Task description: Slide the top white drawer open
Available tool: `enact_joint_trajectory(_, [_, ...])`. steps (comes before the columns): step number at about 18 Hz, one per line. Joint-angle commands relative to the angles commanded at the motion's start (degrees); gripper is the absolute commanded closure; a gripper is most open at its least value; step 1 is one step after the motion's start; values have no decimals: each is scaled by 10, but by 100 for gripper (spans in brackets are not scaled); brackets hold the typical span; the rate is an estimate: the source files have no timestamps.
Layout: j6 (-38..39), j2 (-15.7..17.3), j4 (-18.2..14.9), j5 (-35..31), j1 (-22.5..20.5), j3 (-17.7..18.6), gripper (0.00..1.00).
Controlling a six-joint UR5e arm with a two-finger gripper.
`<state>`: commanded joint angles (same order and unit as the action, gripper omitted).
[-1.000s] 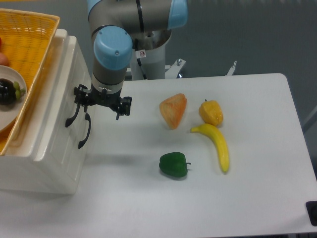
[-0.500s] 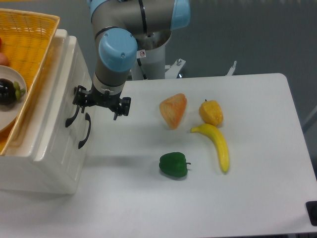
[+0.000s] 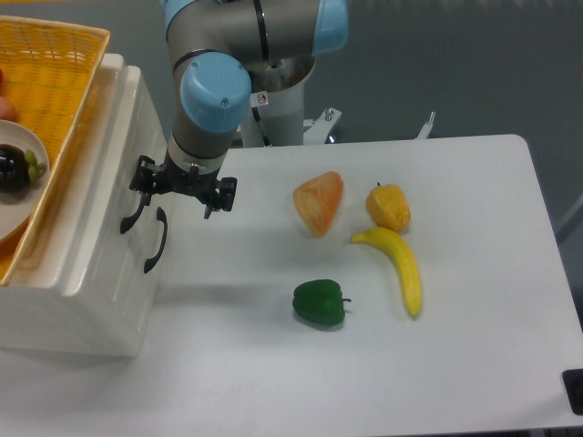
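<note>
Top white drawer (image 3: 91, 182) sits in the cream cabinet at the table's left end, directly under the yellow wicker basket (image 3: 46, 82); drawer looks shut, front flush w/ the cabinet face. Its curved black handle (image 3: 134, 211) is on the side facing the table, just above the lower drawer's handle (image 3: 157, 239), the two nearly touching in this view.

Gripper (image 3: 182, 187) hangs right at the top handle, jaws spread: one finger (image 3: 144, 177) is over the handle's upper end by the drawer front, the other sticks out on the table side. Nothing pinched yet as far as I can see; can't tell whether the near finger touches the handle.

Handling, judged only: glossy hard shell, prob. stiff plastic or lacquered board, so the face is slippery and gives no purchase. Only real hold is the handle, thin and rigid, best hooked or pinched mid-arc so the pull runs straight along the slide, toward the table. Off-centre pull could rack the box. Basket plus plate (image 3: 14, 196) w/ dark fruit on top add weight to the cabinet, which helps it stay put; a jerk might still drag the whole unit. Risk: catching the lower handle instead, they're that close.

Peach-orange fruit (image 3: 319, 202), yellow pepper (image 3: 389, 207), banana (image 3: 398, 266), green pepper (image 3: 320, 302) lie well apart from the handle, out on the table.
</note>
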<state>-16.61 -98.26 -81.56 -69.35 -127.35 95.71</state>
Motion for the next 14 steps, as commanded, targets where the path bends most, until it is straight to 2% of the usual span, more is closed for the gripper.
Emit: enact_joint_trajectory(14, [0, -4, -4, 0, 6, 3, 0])
